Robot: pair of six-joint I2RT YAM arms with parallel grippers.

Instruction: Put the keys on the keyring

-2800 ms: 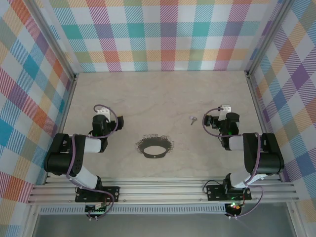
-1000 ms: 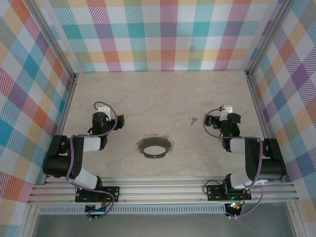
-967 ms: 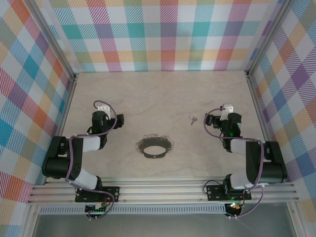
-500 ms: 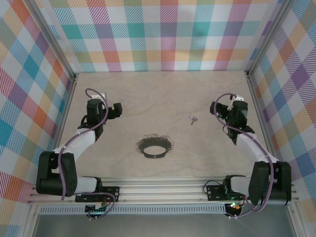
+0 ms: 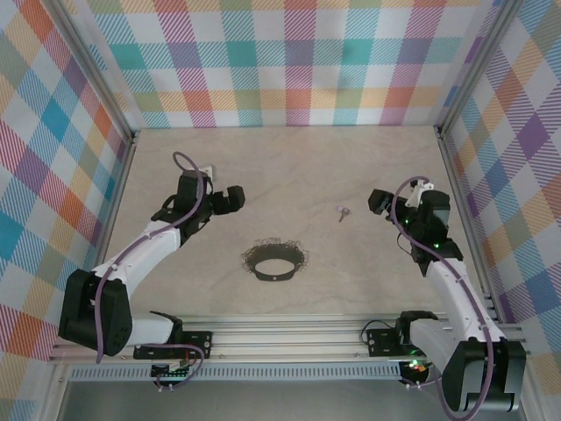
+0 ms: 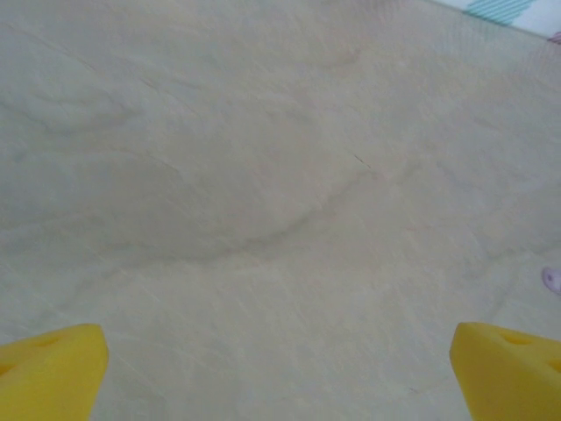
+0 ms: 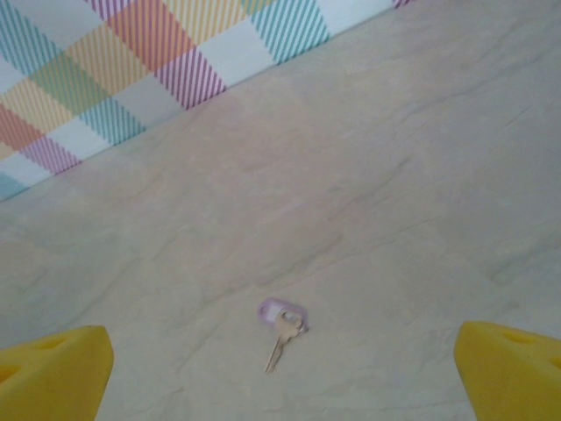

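key (image 7: 282,327) — ahead of R gripper (image 7: 280,373), apart

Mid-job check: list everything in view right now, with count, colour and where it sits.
small pale metal key with a lilac tag: one, lying flat on the table right of centre, apart from the hoop.
large thin dark hoop keyring with a dark fringe: one, flat on the table near the middle.
table: one, pale beige, faintly veined.
plaid walls: three, pastel checks, at left, far and right.
left end effector: one, black with yellow fingertips, open, empty, left of and beyond the hoop.
right end effector: one, black with yellow fingertips, open, empty, right of the key.
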